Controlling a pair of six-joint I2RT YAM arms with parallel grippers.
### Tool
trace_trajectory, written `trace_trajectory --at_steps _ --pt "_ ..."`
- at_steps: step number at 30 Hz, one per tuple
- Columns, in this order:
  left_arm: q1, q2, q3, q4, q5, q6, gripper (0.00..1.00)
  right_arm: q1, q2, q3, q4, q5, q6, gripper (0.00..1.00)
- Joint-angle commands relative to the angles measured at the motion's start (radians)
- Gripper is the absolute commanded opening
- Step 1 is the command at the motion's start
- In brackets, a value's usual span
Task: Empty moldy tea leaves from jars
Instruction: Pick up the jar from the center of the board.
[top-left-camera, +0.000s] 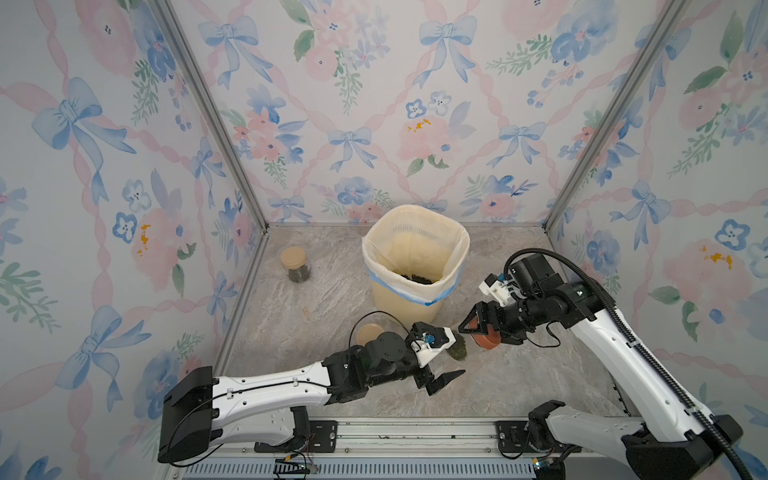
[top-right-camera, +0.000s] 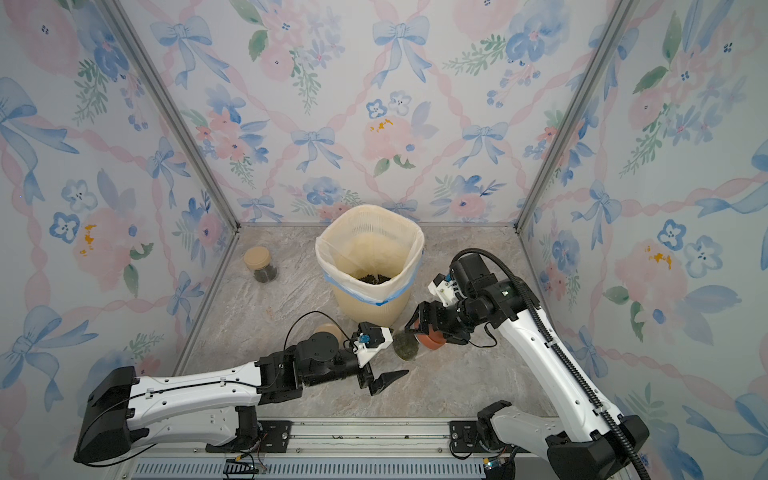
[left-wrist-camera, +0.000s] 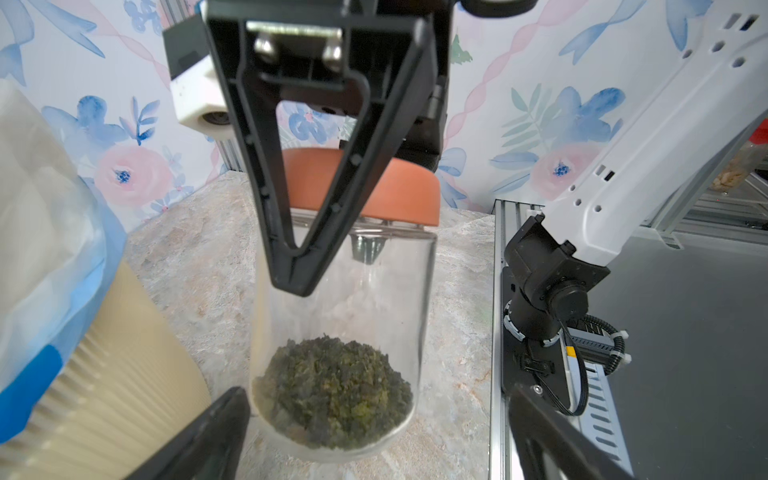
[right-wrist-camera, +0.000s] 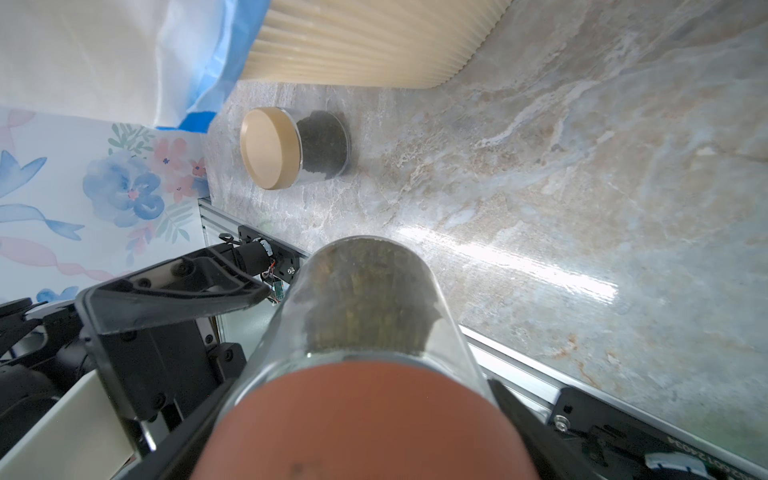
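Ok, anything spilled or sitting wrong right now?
No spill shows on the table. One odd pose: the red-lidded jar is tipped well off upright, right hand clamped on its lid, tea leaves heaped at its base, between the fingers of the open left hand.

A clear glass jar with a reddish-brown lid (top-left-camera: 485, 340) lies tipped sideways, closed, in the right pincer (top-left-camera: 477, 332). Dark olive tea leaves (left-wrist-camera: 336, 390) are heaped at its base. A tan-lidded glass jar (top-left-camera: 296, 266) of dark leaves stands upright far back on the desk (top-left-camera: 519, 374). A second tan-lidded jar (top-left-camera: 370, 332) is mostly hidden.

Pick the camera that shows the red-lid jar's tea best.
Left wrist view: the tea leaves sit sharp inside the clear jar. The right wrist view blurs them; both top views show just a tiny patch.
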Motion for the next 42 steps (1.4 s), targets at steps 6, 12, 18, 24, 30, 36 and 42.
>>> trace_trajectory --at_steps 6,12,18,24,30,36,42 --pt "0.01 0.052 0.056 0.025 0.005 0.068 0.98 0.025 0.004 0.053 -0.04 -0.08 -0.041 0.77" --pt "0.033 0.083 0.065 0.03 0.049 0.076 0.98 0.048 0.015 0.07 -0.051 -0.097 -0.046 0.77" --pt "0.052 0.1 0.056 0.068 0.088 0.074 0.98 0.066 0.019 0.073 -0.055 -0.11 -0.041 0.76" --pt "0.059 0.129 0.06 0.087 0.125 0.073 0.98 0.079 0.029 0.09 -0.074 -0.097 -0.046 0.75" --pt "0.071 0.139 0.059 0.094 0.148 0.061 0.9 0.082 0.029 0.093 -0.088 -0.086 -0.046 0.75" --pt "0.075 0.152 0.063 0.1 0.173 0.056 0.7 0.088 0.032 0.094 -0.093 -0.077 -0.043 0.75" --pt "0.077 0.162 0.06 0.118 0.175 0.051 0.56 0.102 0.036 0.114 -0.098 -0.064 -0.029 0.75"
